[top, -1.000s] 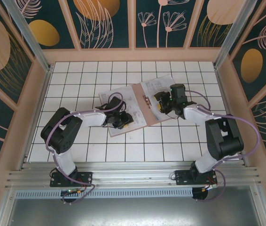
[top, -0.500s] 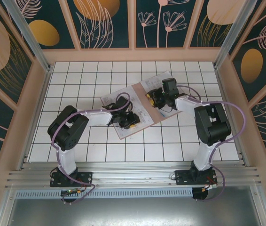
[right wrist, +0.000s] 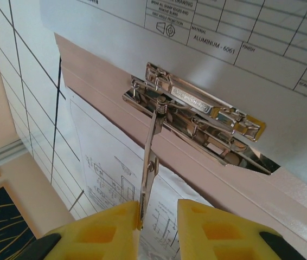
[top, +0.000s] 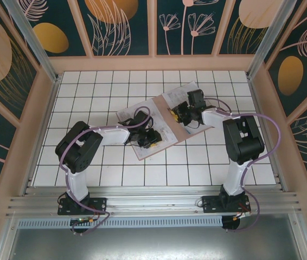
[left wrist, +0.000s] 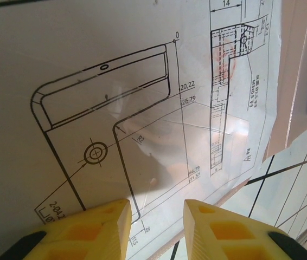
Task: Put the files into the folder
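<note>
Slippage worries me: my right gripper (right wrist: 158,222), narrow around the clip lever (right wrist: 151,157) but not pinching it, could lose it. My left gripper (left wrist: 156,222), narrow and empty, sits over the files (left wrist: 115,81) in the open folder (right wrist: 88,67) in the middle of the table.

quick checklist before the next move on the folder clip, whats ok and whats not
1. The lever of the clip is raised off the folder: ok.
2. The lever sits between the right gripper fingers: ok, it lies against one finger.
3. Right fingers closed firmly on the lever: not ok, a gap shows beside it.
4. The left gripper is over the printed sheet: ok, fingers apart, nothing between them.
5. That sheet seated under the clip: cannot tell.
6. All sheets inside the folder: not ok, some overhang onto the tiled table.
</note>
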Robot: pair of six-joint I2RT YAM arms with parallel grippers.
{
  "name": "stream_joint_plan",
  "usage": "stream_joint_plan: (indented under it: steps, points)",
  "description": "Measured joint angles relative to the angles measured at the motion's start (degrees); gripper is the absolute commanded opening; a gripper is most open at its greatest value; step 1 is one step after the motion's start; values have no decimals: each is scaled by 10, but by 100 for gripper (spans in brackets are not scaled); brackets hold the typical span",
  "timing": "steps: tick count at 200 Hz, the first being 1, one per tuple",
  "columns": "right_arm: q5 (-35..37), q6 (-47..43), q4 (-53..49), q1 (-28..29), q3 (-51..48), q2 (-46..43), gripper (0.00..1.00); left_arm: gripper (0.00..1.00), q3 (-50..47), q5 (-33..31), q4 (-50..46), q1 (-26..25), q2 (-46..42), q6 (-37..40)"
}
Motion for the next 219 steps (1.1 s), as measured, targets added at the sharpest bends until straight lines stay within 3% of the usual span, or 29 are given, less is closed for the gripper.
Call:
stream_joint_plan:
  steps: [46, 102, 172, 219]
  points:
    - [-2, -9, 0, -5, 0, 1, 16, 32, 1, 0, -1, 0, 0, 0]
    - [-6, -9, 3, -5, 0, 7, 16, 32, 1, 0, -1, 0, 0, 0]
    - [-10, -8, 8, -5, 0, 8, 0, 32, 2, 0, -3, 0, 0, 0]
    - [-13, -12, 7, -6, 0, 8, 0, 32, 2, 0, -3, 0, 0, -5]
